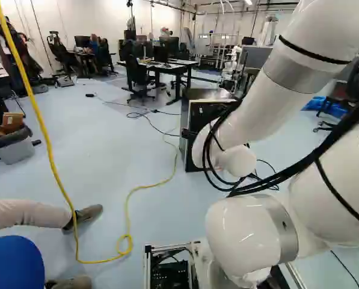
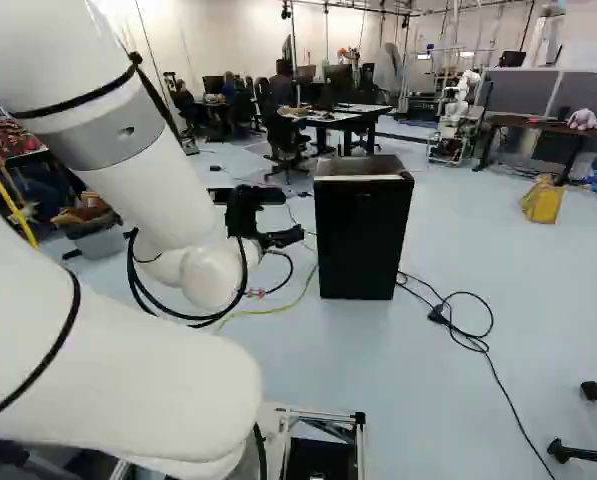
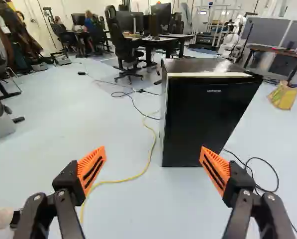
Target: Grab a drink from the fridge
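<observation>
My gripper [image 2: 286, 238] hangs in the air left of the small black fridge [image 2: 363, 240] in the right base view. From the wrist, the gripper [image 3: 153, 160] stands wide open, its orange pads [image 3: 92, 170] far apart with nothing between them. Ahead of the fingers and nearer to one of them, the fridge [image 3: 208, 122] stands on the floor with its door shut. The arm partly covers the fridge [image 1: 207, 114] in the left base view. Its inside is hidden and no drink shows.
A yellow cable [image 1: 128, 235] runs over the floor, and a black cord [image 2: 468, 325] lies beside the fridge. Behind stand desks [image 2: 343, 115] and office chairs. Another robot [image 2: 460, 105] is at the back. A person's leg [image 1: 29, 214] is close at the left base view's left.
</observation>
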### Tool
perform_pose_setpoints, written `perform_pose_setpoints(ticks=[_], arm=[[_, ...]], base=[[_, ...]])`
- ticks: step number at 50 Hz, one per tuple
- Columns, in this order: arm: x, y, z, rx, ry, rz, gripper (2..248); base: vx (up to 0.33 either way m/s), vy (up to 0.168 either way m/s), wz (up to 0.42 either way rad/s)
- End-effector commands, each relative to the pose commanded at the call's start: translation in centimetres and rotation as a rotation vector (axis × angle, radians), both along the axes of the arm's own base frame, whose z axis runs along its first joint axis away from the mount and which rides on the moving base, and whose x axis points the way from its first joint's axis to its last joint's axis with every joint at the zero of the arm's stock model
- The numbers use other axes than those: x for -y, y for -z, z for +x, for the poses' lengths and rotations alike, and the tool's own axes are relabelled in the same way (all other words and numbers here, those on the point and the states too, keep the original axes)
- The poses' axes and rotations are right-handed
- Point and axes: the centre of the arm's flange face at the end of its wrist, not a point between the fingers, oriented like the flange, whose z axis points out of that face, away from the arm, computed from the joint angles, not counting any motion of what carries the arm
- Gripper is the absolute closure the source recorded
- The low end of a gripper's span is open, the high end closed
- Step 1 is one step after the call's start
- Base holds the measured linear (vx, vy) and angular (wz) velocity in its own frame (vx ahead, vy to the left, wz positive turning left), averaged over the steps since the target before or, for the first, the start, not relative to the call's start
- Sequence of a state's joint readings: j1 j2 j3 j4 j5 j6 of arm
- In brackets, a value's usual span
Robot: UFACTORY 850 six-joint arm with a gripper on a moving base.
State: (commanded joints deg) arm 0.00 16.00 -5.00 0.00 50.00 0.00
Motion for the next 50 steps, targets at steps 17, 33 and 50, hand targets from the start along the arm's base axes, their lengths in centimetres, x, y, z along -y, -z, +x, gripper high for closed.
perform_pose_setpoints(ticks=[17,33,50], arm=[[0.0,0.0,0.0,0.0,0.0,0.0,3],[0.0,0.0,0.0,0.0,0.0,0.0,3],[0.0,0.0,0.0,0.0,0.0,0.0,3]], base=[[0.0,0.0,0.0],[0.0,0.0,0.0],[0.022,0.0,-0.002]])
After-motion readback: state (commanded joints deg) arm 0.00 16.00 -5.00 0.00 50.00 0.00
